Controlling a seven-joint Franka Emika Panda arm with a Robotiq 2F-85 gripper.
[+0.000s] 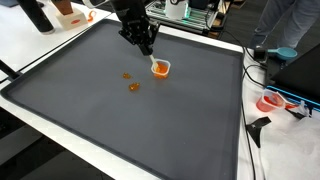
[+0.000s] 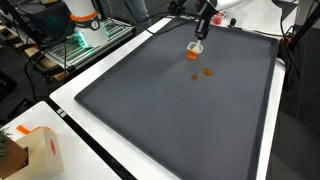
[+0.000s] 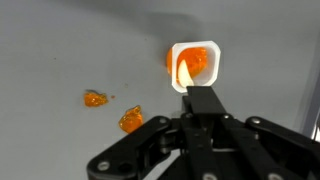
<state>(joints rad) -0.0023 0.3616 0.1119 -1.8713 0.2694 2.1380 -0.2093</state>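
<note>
Wrist view: white cup (image 3: 194,65) sits right at end effector (image 3: 205,92) tip

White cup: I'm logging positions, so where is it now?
In the wrist view, the white cup sits on the grey mat just beyond the tool, right of two orange pieces.

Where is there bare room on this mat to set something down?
Most of the dark mat is bare. In an exterior view, everything from the two orange pieces to the mat's near edge is free, and so is the strip toward the cables. It is crowded only by the far edge, where the end effector hangs beside the small cup.
</note>
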